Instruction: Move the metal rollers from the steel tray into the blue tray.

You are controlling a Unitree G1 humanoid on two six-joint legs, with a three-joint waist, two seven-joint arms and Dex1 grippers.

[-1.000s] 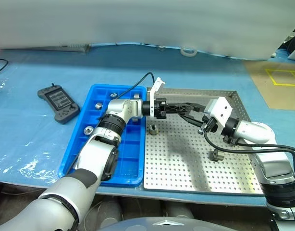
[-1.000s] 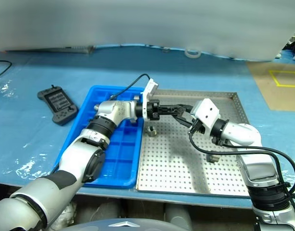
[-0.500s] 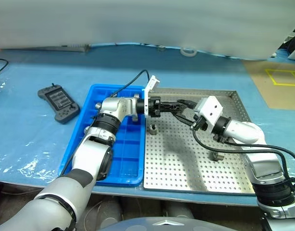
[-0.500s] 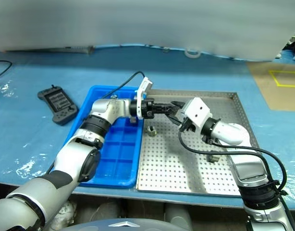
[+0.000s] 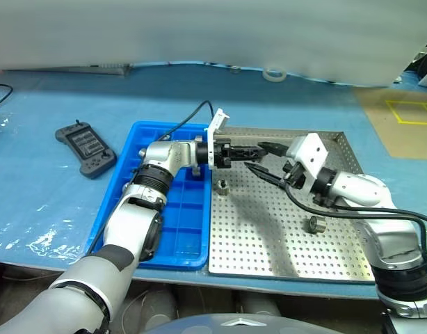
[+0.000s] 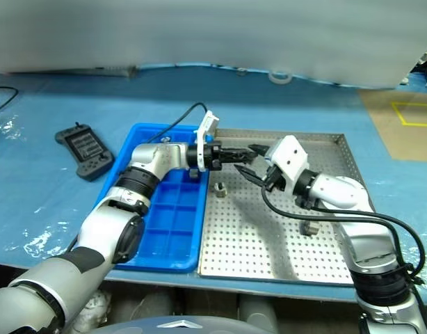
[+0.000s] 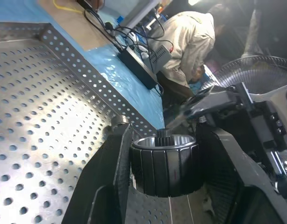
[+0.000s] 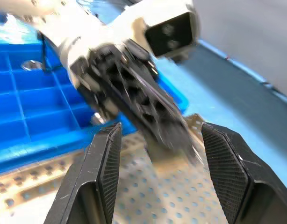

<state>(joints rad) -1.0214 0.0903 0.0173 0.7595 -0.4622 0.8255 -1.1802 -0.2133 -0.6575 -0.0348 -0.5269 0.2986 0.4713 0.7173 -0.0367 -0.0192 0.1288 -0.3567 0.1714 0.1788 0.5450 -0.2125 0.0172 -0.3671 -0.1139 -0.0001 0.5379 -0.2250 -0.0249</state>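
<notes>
My left gripper [image 5: 253,149] reaches level over the left part of the steel tray [image 5: 283,257], shut on a ribbed metal roller [image 7: 164,163]. Facing it tip to tip, my right gripper [image 5: 264,158] is open, its fingers [image 8: 105,163] spread on either side of the left gripper's tips and holding nothing. Two more metal rollers lie on the perforated floor, one [image 5: 222,186] near the left rim and one [image 5: 314,224] under my right forearm. The blue tray [image 5: 179,236] sits just left of the steel tray, with a roller [image 8: 31,65] in a far compartment.
A black handheld controller [image 5: 85,149] lies on the blue table cover left of the blue tray. A tape roll [image 5: 272,72] sits at the table's back edge. A brown mat with yellow lines [image 5: 401,118] is at the far right. A person [image 7: 190,42] stands in the background.
My right gripper has opened and let go of the roller, which stays in the left gripper. The left gripper has drawn slightly left, toward the blue tray.
</notes>
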